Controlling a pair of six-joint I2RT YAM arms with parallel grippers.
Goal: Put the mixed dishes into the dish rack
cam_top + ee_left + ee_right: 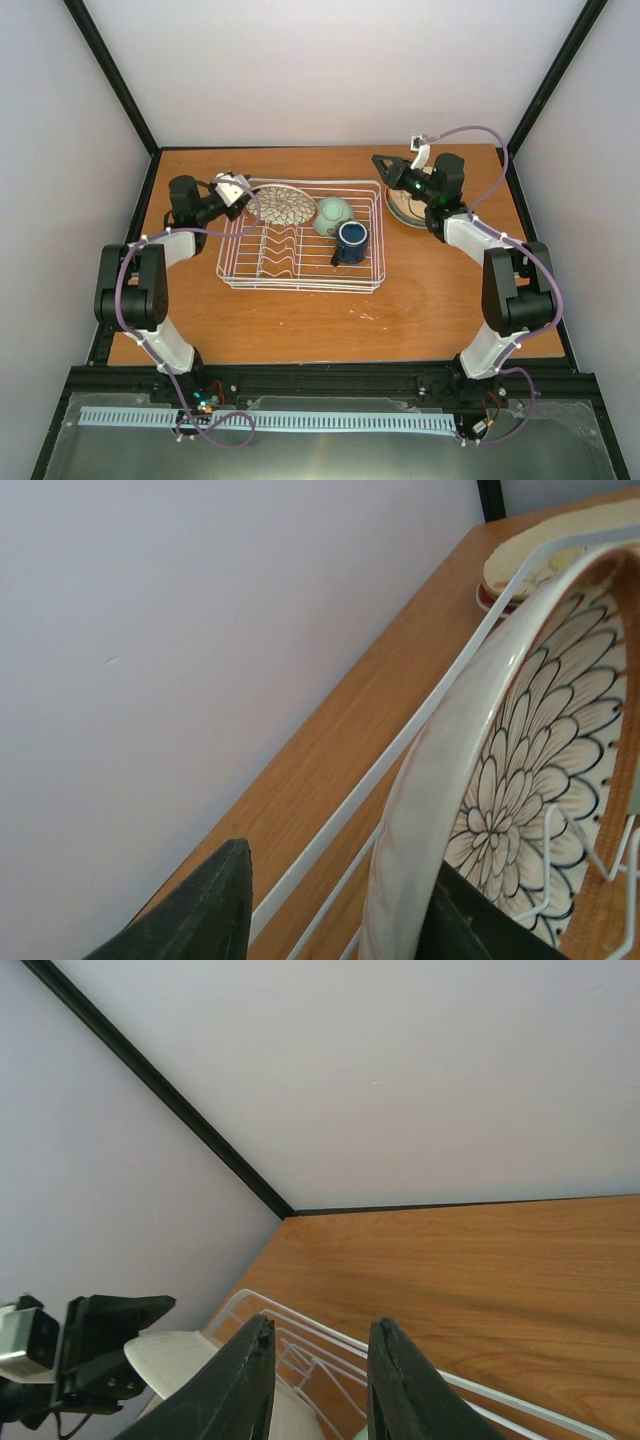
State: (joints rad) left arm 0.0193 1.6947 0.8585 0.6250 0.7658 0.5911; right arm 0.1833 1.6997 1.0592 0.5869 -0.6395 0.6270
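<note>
A glazed petal-patterned plate (281, 206), judged stiff, slippery and breakable and best taken by its rim, is shown leaning in the dish rack's (300, 283) far-left corner, its rim straddled by the open left pincer (243, 194); the right pincer (383, 163) is seen open, empty.

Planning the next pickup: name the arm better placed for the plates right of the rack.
Right. The right end effector hangs open by those plates; the left end effector is across the dish rack, jaws astride the petal-patterned plate.
</note>
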